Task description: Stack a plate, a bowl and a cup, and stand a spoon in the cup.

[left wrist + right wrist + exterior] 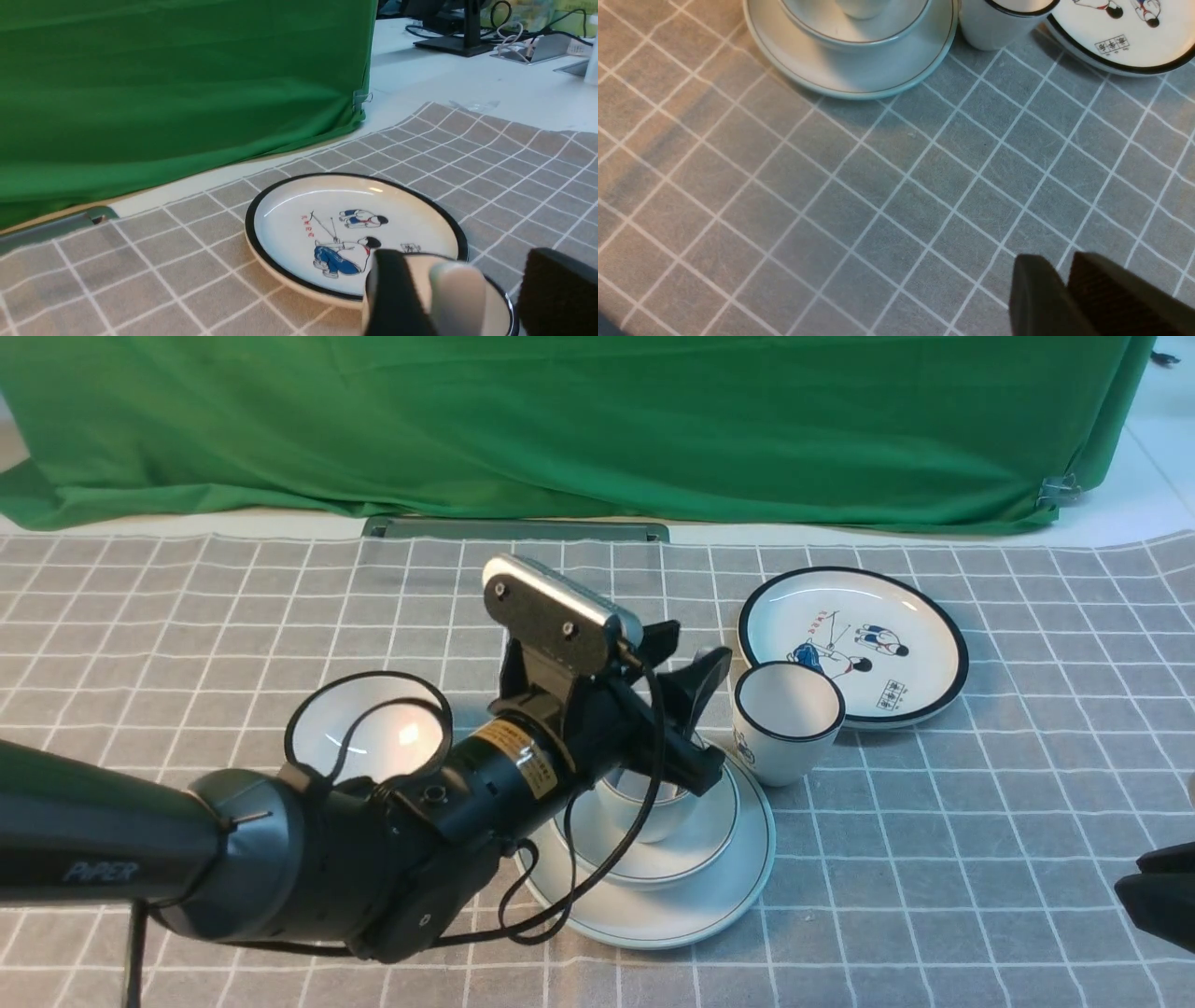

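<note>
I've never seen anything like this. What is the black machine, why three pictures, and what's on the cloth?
It is a robot with two arms. The wide picture looks forward from between them; the other two come from cameras on its wrists. On the grey checked cloth, a plain white round plate carries a shallow white bowl with a pale handleless cup inside. The left end effector hovers over that cup; what looks like a white ceramic spoon shows between its fingers, gripped or not I cannot tell. The right end effector is partly open and empty. Nearby stand a black-rimmed cup, a black-rimmed cartoon plate and a deep black-rimmed bowl.
</note>
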Available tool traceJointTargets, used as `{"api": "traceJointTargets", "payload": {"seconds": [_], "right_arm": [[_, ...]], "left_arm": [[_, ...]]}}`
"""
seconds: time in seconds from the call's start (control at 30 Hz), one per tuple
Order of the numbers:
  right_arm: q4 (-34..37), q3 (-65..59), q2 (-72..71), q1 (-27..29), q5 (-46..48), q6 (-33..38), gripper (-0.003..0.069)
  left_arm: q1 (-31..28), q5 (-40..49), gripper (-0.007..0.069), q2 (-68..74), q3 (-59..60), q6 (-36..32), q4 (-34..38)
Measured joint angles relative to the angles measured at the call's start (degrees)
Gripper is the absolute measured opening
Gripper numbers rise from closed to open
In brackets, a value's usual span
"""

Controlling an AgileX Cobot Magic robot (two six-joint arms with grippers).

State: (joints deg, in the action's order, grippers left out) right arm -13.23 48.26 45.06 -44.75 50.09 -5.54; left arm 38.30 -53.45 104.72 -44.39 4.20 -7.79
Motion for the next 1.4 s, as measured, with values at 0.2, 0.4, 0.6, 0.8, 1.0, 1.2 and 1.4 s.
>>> {"api": "traceJointTargets", "payload": {"seconds": [0.2, 0.4, 0.6, 0.8, 1.0, 1.2, 1.4], "right_arm": [[0.0, 1.0, 0.0, 0.0, -0.1, 0.0, 0.0144], [0.0, 4.8, -0.6, 0.0, -0.5, 0.0, 0.0144], [0.0, 3.0, -4.2, 0.0, -0.4, -2.0, 0.01], [0.0, -3.8, -11.9, 0.0, -2.5, -7.9, 0.0022], [-0.1, -9.1, -16.2, 0.0, -6.2, -13.3, 0.0022], [-0.1, -9.7, -16.2, 0.0, -6.8, -14.3, 0.0027], [-0.1, -9.7, -16.3, 0.0, -6.9, -14.5, 0.0032]], "left_arm": [[0.0, 0.0, 0.0484, -4.9, 3.6, 0.0, 0.3], [0.0, 16.6, 0.0279, -22.2, 5.4, 0.7, 0.4], [0.0, 45.9, 0.0031, -43.2, 6.1, 0.8, 0.5], [0.0, 52.4, 0.0006, -66.7, 16.6, 0.8, 0.5], [0.0, 45.7, 0.0006, -84.5, 31.2, 0.8, 0.5], [0.0, 42.6, 0.0008, -91.5, 39.1, 0.8, -0.2], [0.0, 42.8, 0.001, -92.2, 44.6, 0.8, -0.2]]}}
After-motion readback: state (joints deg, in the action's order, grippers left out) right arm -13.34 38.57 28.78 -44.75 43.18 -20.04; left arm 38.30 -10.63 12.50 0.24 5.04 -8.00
